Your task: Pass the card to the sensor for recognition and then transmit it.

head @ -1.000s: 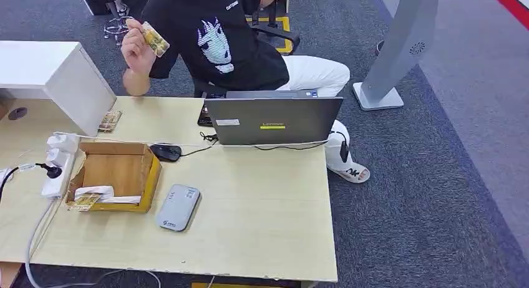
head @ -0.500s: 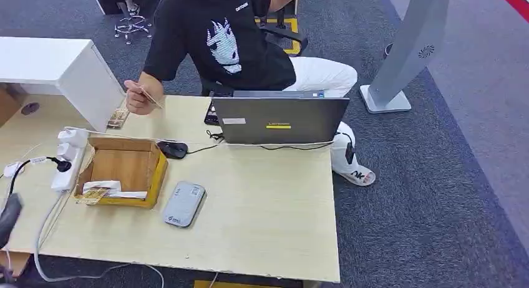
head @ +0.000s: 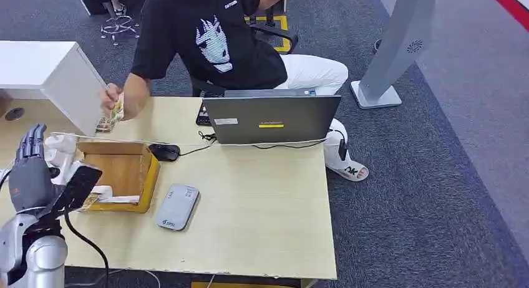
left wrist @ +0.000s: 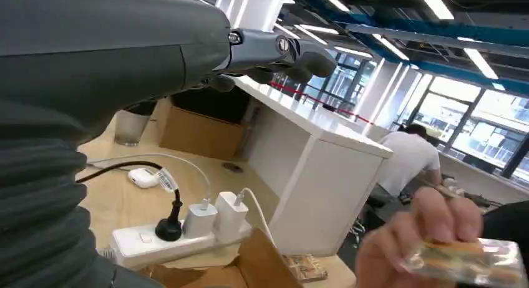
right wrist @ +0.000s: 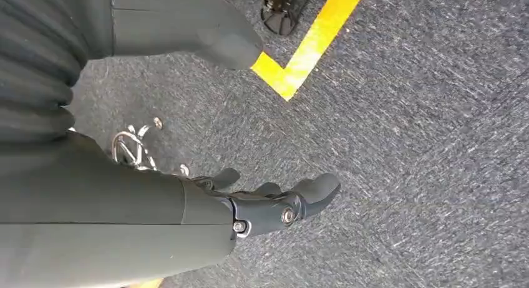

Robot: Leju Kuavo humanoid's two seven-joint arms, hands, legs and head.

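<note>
**Left hand raised at the desk's near corner while the card is held out by the person**

Left hand [head: 34, 176] is now seen lifted above the near left corner of the desk [head: 262, 225], where half a second ago only a dark sliver of it was visible at the picture's edge. Its fingers are extended and apart, and nothing is held in them; the same is shown in the left wrist view, where the fingers [left wrist: 281, 51] are stretched forward with nothing between them. The right hand [right wrist: 268, 207] is hung low over the grey carpet, its fingers loosely apart and nothing grasped.

The person [head: 212, 38] behind the desk is leaned toward the white cabinet [head: 56, 70], and the card [head: 114, 110] is pinched in the person's hand [head: 113, 101], which has been lowered from shoulder height a second ago to just above the desk. In the left wrist view the card [left wrist: 465, 263] is seen pointed toward the robot. A second card-like piece lies in the cardboard box [head: 118, 176], beside the left hand. The sensor [head: 178, 207], taken to be the grey reader, lies flat just beside the box, untouched.

The change is judged to mean a handover is being prepared: the card is not yet received, so recognition and passing on are still ahead.
</note>
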